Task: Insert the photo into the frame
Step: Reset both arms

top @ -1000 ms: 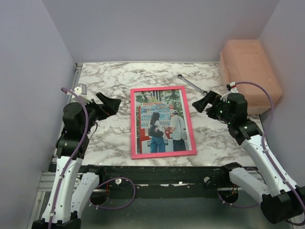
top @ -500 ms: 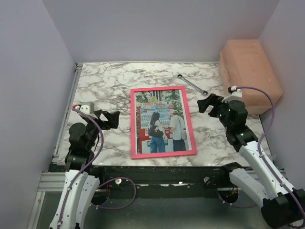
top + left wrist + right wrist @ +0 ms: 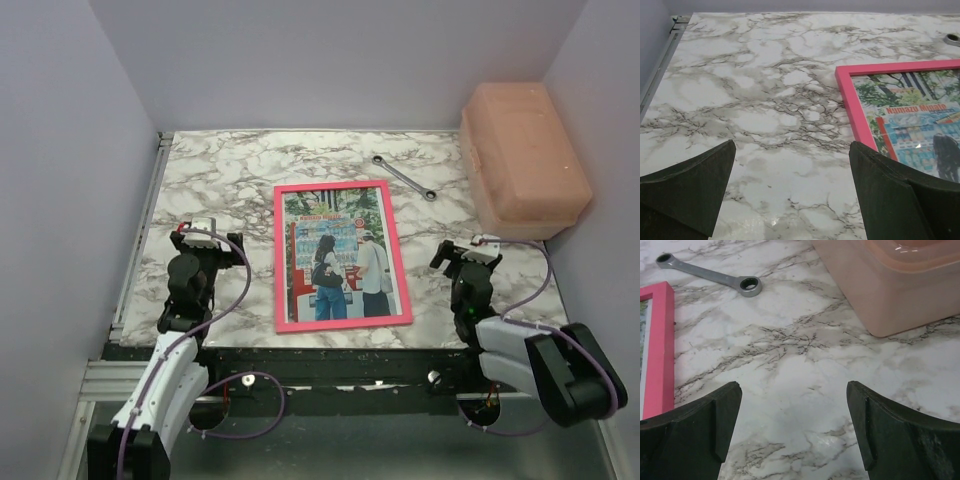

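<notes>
The frame [image 3: 279,260] lies flat in the middle of the marble table, pink face up. The photo [image 3: 340,260] of two people at vending machines sits inside it, picture side up. My left gripper [image 3: 212,247] hangs well above the table to the left of the frame, open with nothing between its fingers. In the left wrist view the gripper [image 3: 791,145] faces bare marble, with the frame's corner [image 3: 850,107] and the photo [image 3: 910,120] to its right. My right gripper [image 3: 463,254] is right of the frame, open and empty. In its own wrist view the gripper [image 3: 792,385] is over marble, with the frame's edge [image 3: 657,340] at the left.
A metal wrench [image 3: 403,178] lies behind the frame's far right corner, also seen as the wrench [image 3: 710,274] in the right wrist view. A large pink lidded box [image 3: 520,150] fills the far right corner of the table [image 3: 220,180]. Walls close in on three sides.
Both arms have folded back toward the near edge and dropped lower, away from the frame. The frame and photo have not moved.
</notes>
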You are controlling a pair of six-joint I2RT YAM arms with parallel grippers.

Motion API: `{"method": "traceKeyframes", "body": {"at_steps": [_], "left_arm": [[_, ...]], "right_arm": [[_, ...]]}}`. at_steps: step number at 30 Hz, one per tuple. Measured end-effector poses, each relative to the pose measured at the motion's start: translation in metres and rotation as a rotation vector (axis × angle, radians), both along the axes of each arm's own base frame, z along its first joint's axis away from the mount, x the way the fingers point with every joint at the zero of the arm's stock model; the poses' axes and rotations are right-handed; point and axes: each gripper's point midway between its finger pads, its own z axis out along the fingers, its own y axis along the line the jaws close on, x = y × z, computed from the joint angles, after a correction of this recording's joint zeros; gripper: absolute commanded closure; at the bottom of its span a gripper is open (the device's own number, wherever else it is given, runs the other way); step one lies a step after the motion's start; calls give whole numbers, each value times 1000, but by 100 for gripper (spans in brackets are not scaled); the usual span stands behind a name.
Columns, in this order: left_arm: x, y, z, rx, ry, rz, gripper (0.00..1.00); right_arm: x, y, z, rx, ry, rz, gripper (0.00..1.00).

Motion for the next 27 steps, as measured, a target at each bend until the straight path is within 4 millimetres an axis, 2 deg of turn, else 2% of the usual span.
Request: {"method": "traceKeyframes", "body": {"at_steps": [3, 5, 7, 10, 15, 18, 21, 27], "left_arm": [[13, 8, -12, 16, 0, 49, 2], [21, 14, -29, 41, 31, 85, 2], [27, 20, -37, 56, 37, 118, 2], [37, 29, -39, 79, -7, 159, 2], [54, 35, -44, 96, -45, 182, 1], [58, 35, -53, 106, -27, 180, 1], [63, 35, -44, 103, -56, 178, 2], [68, 35, -32, 97, -94, 181, 2]], "right_arm": [[11, 3, 2, -7, -30, 5, 7], [23, 5, 3, -23, -39, 9, 7], [37, 7, 5, -38, -54, 13, 7], [52, 8, 6, -46, -85, 26, 7], [59, 3, -2, -43, -83, 43, 4], [69, 4, 5, -36, -105, 52, 0], [75, 5, 12, -31, -126, 53, 0], [75, 5, 12, -30, -126, 53, 0]]}}
